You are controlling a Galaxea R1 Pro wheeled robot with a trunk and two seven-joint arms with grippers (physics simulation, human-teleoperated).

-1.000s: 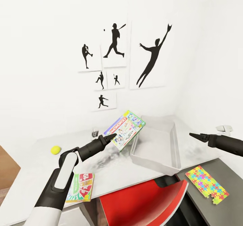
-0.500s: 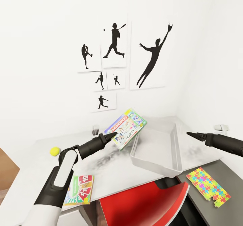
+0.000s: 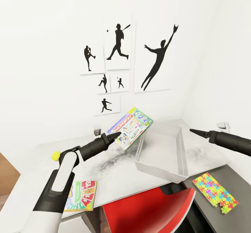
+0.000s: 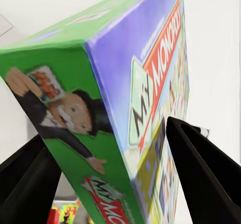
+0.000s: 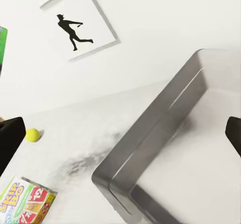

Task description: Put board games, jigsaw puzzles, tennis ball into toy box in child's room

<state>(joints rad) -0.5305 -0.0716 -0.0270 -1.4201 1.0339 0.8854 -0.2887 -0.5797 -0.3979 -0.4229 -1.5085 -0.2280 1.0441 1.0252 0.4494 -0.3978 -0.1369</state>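
Note:
My left gripper [image 3: 114, 136] is shut on the white-green board game [image 3: 130, 127], holding it tilted in the air just left of the toy box [image 3: 181, 150]. Up close, its fingers [image 4: 201, 174] clamp the game's cover [image 4: 145, 73]. The toy box, with nothing visible inside, rests on the light grey table [image 3: 38, 172]. My right gripper [image 3: 192, 131] hovers open over the box's right side, its fingers wide apart above the toy box [image 5: 165, 128]. A tennis ball [image 3: 55, 155] lies far left. The yellow-green and red board game [image 3: 81, 195] lies near the front edge. One jigsaw puzzle [image 3: 215, 190] lies on the dark section.
A red chair [image 3: 153, 207] is tucked under the table in front of me. Black sports silhouettes [image 3: 118, 43] hang on the white wall behind. A small white object [image 3: 223, 125] sits at the far right, and a small grey one [image 3: 98, 129] stands by the wall.
My left gripper has lifted the white-green board game a little higher and slightly right. My right gripper has risen a little and edged left. My left arm now partly covers the tennis ball.

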